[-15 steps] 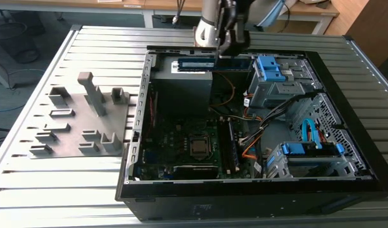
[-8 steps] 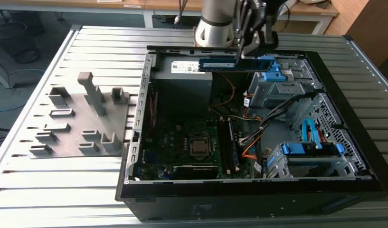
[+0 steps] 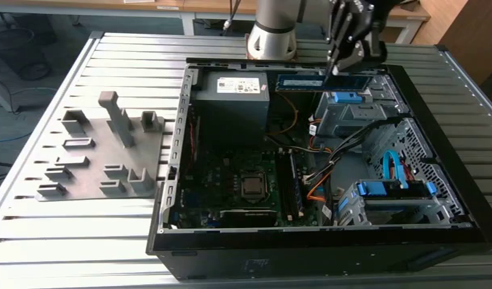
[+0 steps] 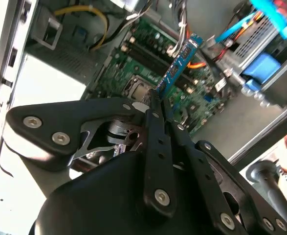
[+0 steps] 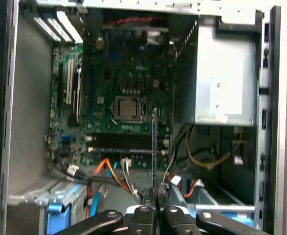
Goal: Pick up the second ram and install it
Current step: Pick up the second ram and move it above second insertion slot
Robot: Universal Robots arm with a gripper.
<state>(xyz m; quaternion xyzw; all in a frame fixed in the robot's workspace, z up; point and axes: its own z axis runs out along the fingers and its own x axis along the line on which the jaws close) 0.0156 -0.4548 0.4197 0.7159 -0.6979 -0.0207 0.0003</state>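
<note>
The second ram (image 3: pixel 310 81) is a thin blue-green stick held level in the air above the far end of the open computer case (image 3: pixel 173 198). My gripper (image 3: pixel 342 65) is shut near its middle. In the second wrist view the stick (image 4: pixel 180 63) juts out from between the shut fingers (image 4: pixel 153 127), over the green motherboard (image 4: pixel 148 63). In the first wrist view it shows edge-on as a thin vertical line (image 5: pixel 153 147) rising from the gripper (image 5: pixel 155 193), in front of the long dark memory slots (image 5: pixel 121 144) beside the processor socket (image 5: pixel 128 107).
The case lies open on a slatted metal table (image 3: pixel 109 253). Inside are the grey power supply (image 3: pixel 233 96), a blue drive cage (image 3: pixel 394 189) and orange and blue cables (image 3: pixel 318 192). A grey fixture plate with blocks (image 3: pixel 101 156) sits at the exterior view's left.
</note>
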